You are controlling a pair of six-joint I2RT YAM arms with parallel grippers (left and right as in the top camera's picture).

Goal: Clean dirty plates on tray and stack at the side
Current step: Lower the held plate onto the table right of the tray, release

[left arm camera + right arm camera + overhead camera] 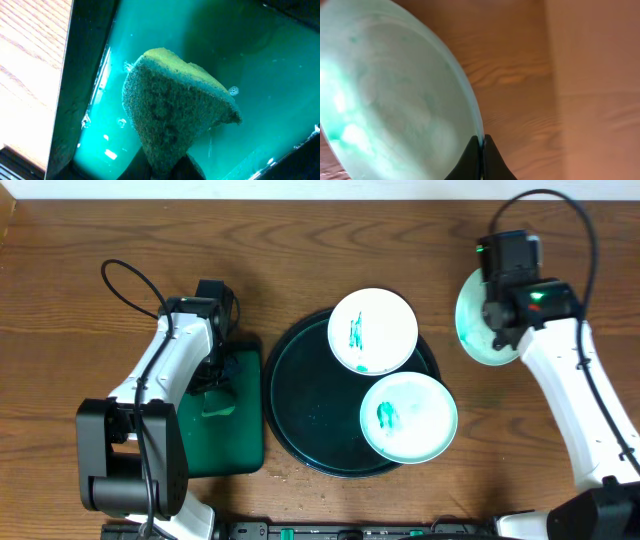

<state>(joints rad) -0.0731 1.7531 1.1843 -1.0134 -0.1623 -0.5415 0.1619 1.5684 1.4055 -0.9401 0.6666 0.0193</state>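
Starting at your 9 o'clock side, the left gripper (214,370) has its jaws clamped on a sponge (175,110), which hangs over the teal liquid in the rectangular green tray (245,430); the sponge looks soft and soaked, so expect it to squash and drip rather than push back. At the centre lies the round tray (300,395), with one smeared plate (372,330) overlapping its rim at 1 o'clock and a second smeared plate (408,417) overhanging at 4 o'clock, the two just beside each other. Off the tray at 3 o'clock, the right gripper (482,144) has its jaws pinched together on the thin edge of the third plate (395,95), over the table (80,240); whether the plate rests on it you cannot tell. Judge these plates stiff, light and probably slick with teal film, so take each by the rim, deep enough that it cannot pivot or slip
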